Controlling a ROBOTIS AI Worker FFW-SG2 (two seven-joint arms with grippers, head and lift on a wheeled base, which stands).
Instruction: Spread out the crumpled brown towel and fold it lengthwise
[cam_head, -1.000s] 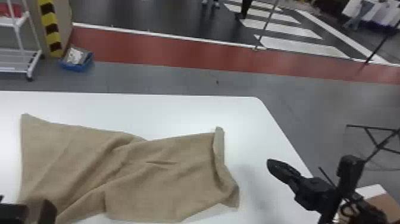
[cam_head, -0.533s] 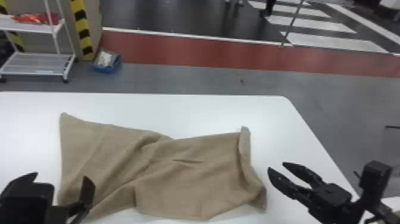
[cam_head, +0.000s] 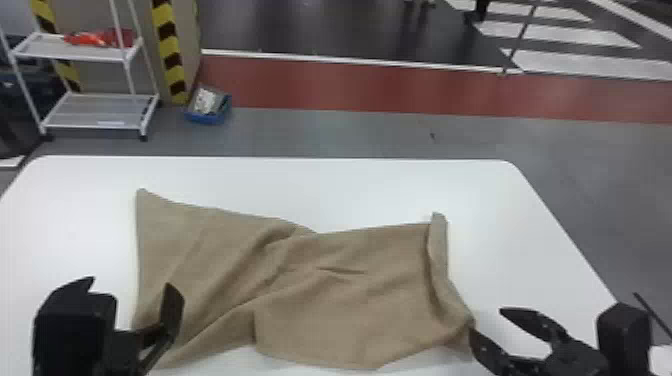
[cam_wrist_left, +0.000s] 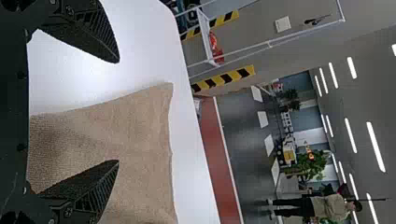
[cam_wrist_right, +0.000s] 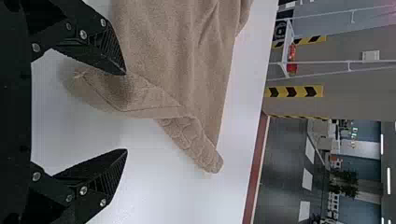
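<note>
A white, smooth-topped desk (cam_head: 350, 190) with rounded far corners spans the lower part of the head view. On its middle lies the brown towel (cam_head: 350, 300), a soft, matte cloth with a fine nap; the right wrist view shows a stitched hem and a scalloped pattern along the turned-over end.

A strip of desk runs between the towel and the straight far edge, and a wider patch reaches from the towel's right end to the slanting right edge. More white surface shows to its left.

The left gripper (cam_head: 131, 285) is at the lower left, beside and partly in front of the towel's left end; its fingers stand wide apart with nothing between them. The right gripper (cam_head: 486, 322) is at the lower right, fingers also well parted and gripping nothing, one tip by the towel's lower right corner. Whether that tip touches cloth cannot be told.

The towel is spread but uneven: diagonal folds cross its left half, a short crease marks the middle, and the right end is folded over in a narrow flap.
</note>
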